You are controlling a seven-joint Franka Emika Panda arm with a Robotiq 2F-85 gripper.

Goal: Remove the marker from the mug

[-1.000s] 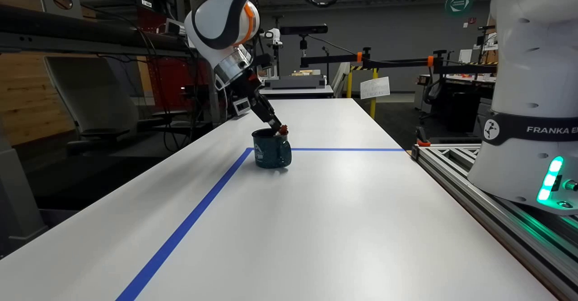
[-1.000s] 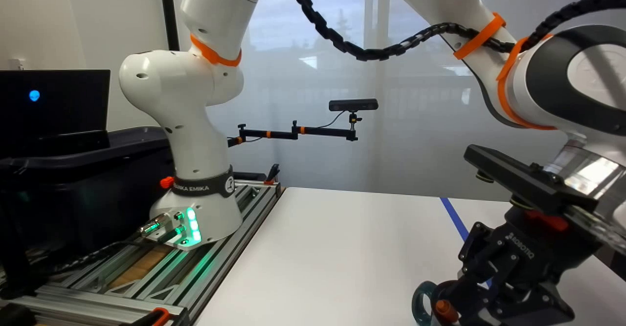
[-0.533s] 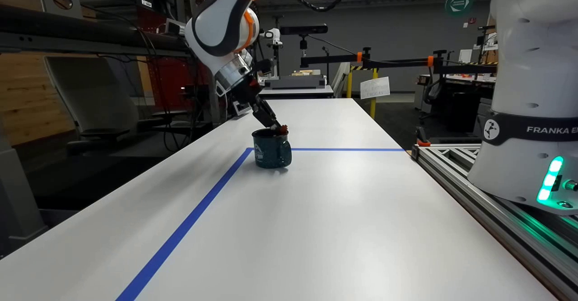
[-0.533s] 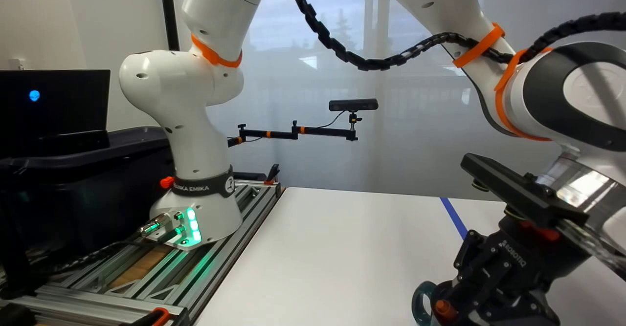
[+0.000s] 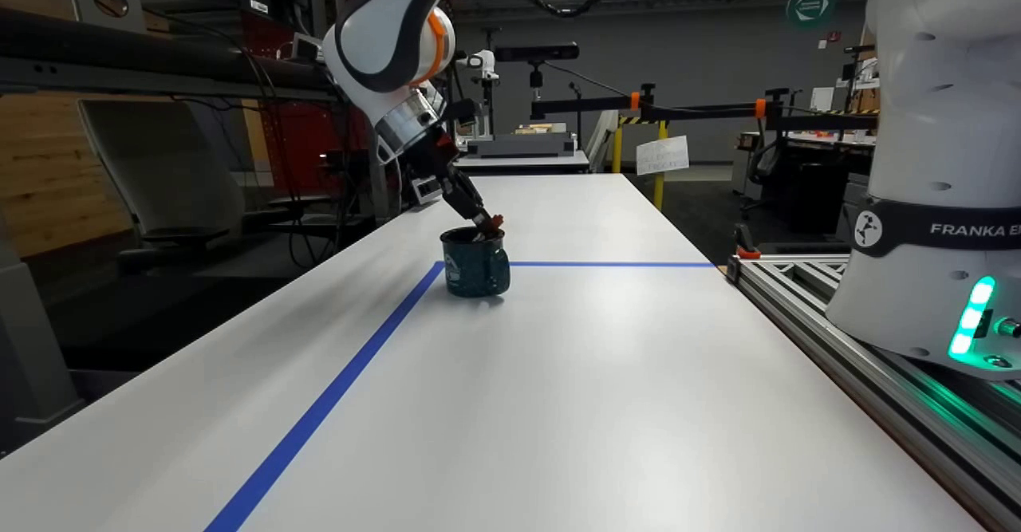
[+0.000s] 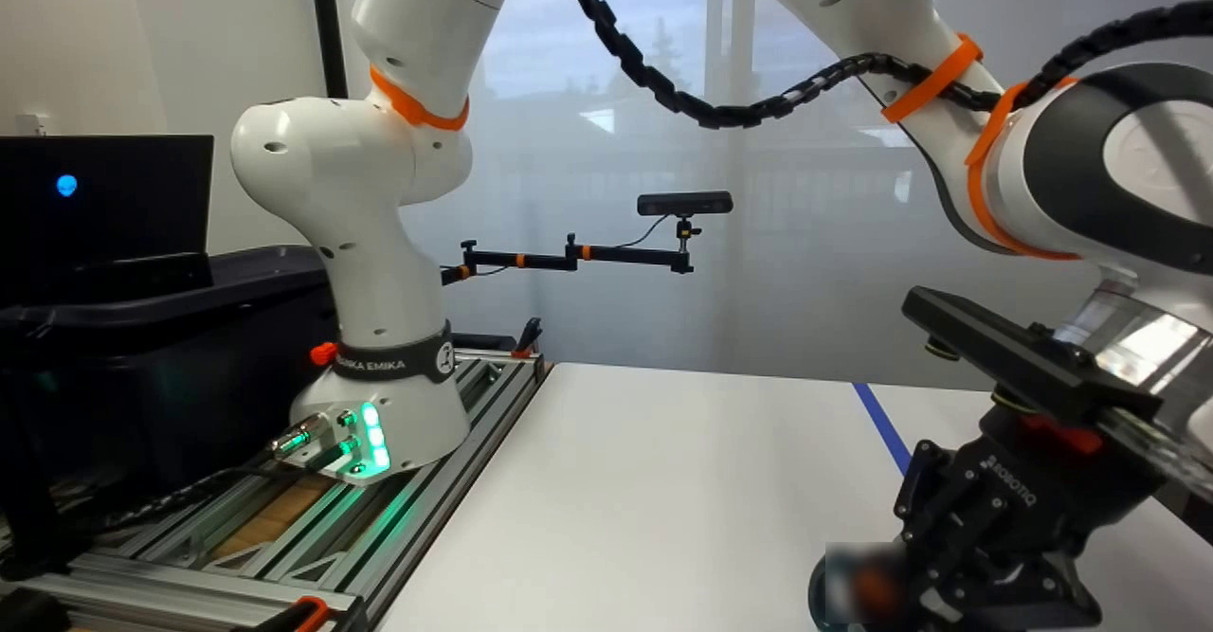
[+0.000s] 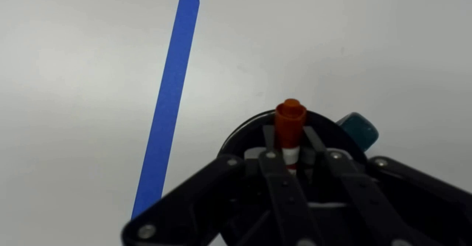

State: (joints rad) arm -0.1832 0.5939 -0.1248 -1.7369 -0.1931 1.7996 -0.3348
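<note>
- Step in hand, as I judge it: marker grasped, lift-out not yet done.
- Wrist view, lower centre: gripper point(image 7: 290, 133) reaches over the mug's mouth, its two fingers point(image 7: 269, 137) against opposite sides of the marker point(image 7: 290, 126). I read it as clamped on the marker.
- Marker: orange-red end pokes up past the rim; white band and a bit of red show below, between the fingers. Lower end hidden; I take it to be inside the mug.
- Next move calls for a slow pull up along the marker's own lean until its foot clears the rim, then off to one side.
- Possible trouble: marker lies close to the rim, so a crooked pull could drag or tip the mug. Smooth barrel might slip.
- Mug point(image 5: 471, 273): dark teal, near mid-frame in an exterior view, on the white table point(image 5: 598, 396) beside the corner of the blue tape point(image 5: 337, 388). Can't tell whether the base sits wholly flat.
- Mug's contents: marker is all I make out; gripper covers much of the dark inside.
- Lower right of an exterior view: mug and marker in a smeared patch, no help there.
- Another container: dark bin point(image 6: 161, 405), left of that frame, laptop point(image 6: 123, 196) above it. Inside not visible.
</note>
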